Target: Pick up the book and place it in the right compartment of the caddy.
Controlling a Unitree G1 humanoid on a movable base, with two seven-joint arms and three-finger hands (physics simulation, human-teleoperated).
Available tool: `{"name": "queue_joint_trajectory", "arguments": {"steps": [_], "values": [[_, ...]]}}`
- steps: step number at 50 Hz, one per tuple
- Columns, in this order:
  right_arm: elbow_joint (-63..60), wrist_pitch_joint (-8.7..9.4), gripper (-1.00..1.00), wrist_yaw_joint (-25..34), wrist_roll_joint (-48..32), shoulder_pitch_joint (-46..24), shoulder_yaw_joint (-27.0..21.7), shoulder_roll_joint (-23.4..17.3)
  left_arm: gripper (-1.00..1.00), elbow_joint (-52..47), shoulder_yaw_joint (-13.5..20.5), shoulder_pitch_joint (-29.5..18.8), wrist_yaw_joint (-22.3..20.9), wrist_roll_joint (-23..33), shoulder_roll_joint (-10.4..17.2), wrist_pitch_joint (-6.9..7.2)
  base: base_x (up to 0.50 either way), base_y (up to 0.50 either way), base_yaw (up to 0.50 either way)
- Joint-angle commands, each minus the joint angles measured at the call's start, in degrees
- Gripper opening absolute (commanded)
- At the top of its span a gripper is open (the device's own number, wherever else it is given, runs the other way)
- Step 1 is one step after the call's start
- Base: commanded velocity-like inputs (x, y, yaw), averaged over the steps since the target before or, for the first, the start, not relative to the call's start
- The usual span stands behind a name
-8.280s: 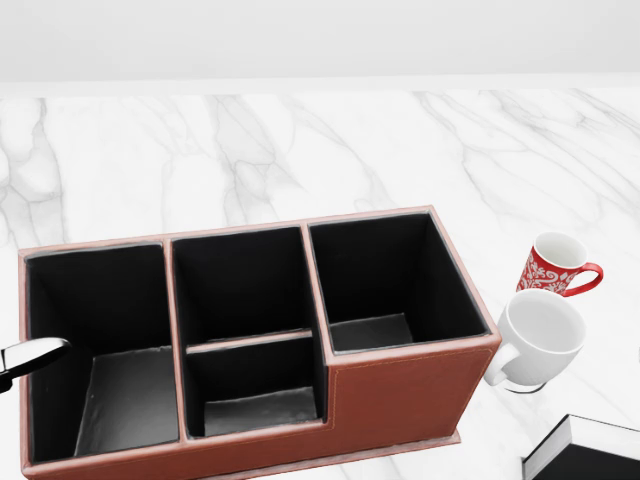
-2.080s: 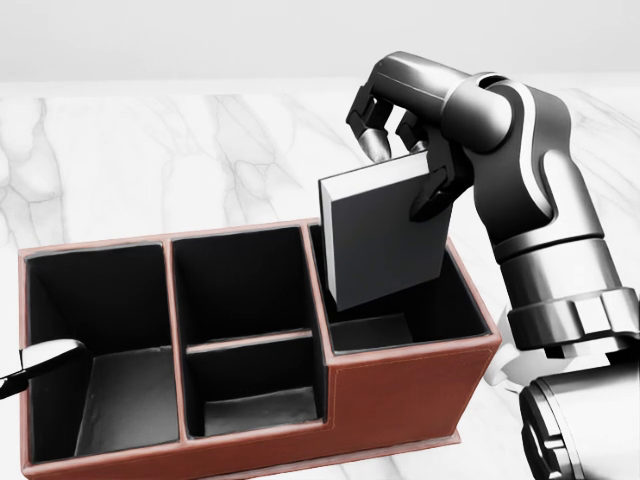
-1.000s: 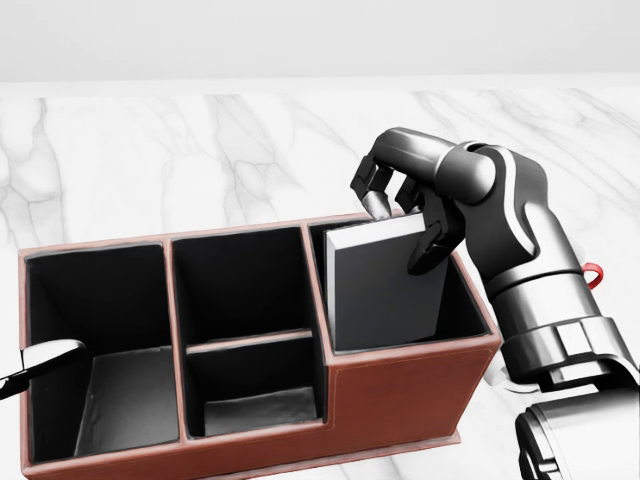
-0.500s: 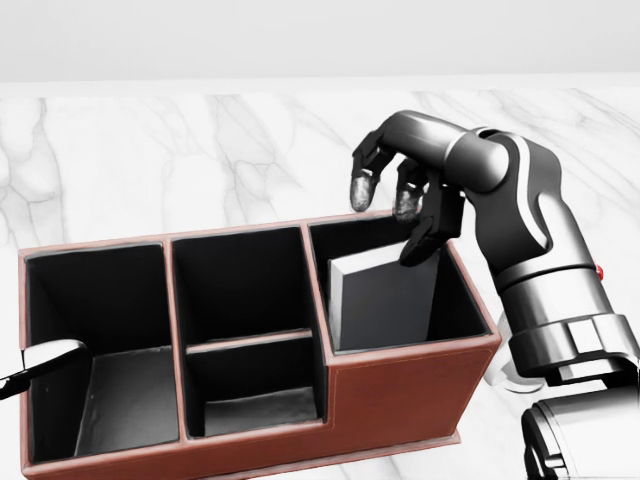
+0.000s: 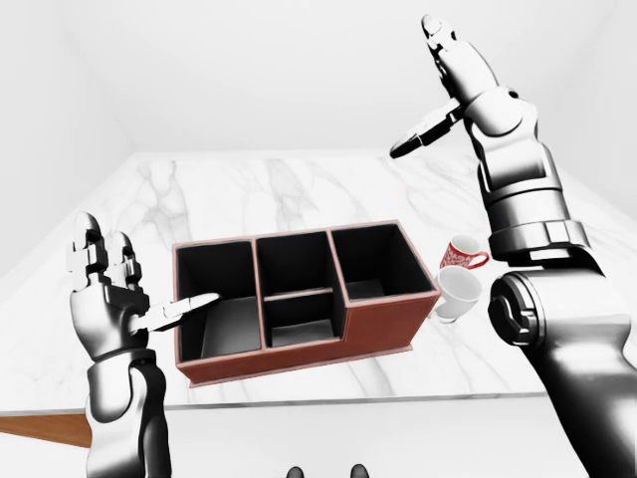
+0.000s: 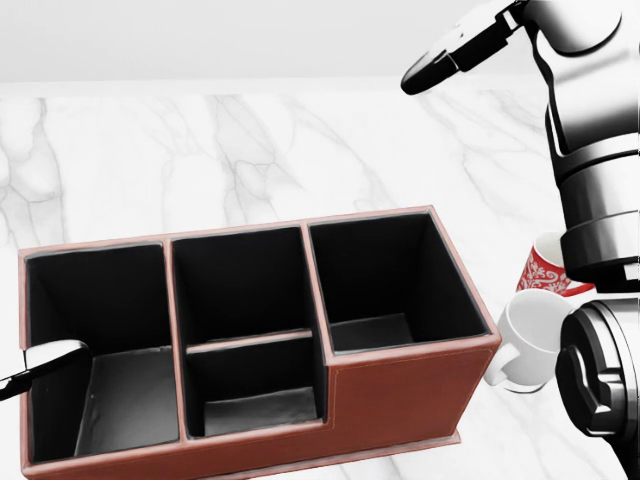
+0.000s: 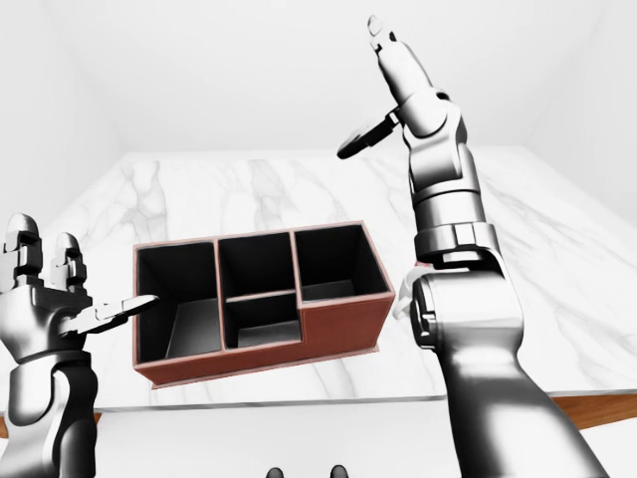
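Marble-patterned white table (image 6: 200, 150) is seen carrying a red-brown caddy (image 6: 400, 395) with black-lined compartments. At nine o'clock of the caddy in the left-eye view, the left hand (image 5: 109, 299) is held upright, its fingers (image 5: 95, 254) spread and holding nothing. The book cannot be made out in any view; the right compartment shows only its dark interior. At three o'clock of the caddy stand a white mug (image 6: 530, 340) and a red patterned mug (image 6: 540, 270). At one o'clock, the right hand (image 5: 453, 85) is raised high, fingers extended and empty.
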Motion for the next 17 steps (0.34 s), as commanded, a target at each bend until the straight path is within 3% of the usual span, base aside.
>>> {"name": "queue_joint_trajectory", "arguments": {"steps": [1,17], "values": [[1.31,0.00,1.00,-6.64,5.05,-2.50,-0.30,-1.39,1.00,0.32,-0.01,-0.04,-0.05,0.02,0.03,-0.23,0.00,0.00,0.00],[0.02,0.00,1.00,-11.39,6.36,-1.58,-0.45,-1.82,1.00,-0.35,0.02,0.05,-0.01,-0.02,-0.02,0.30,0.00,0.00,0.00]]}}
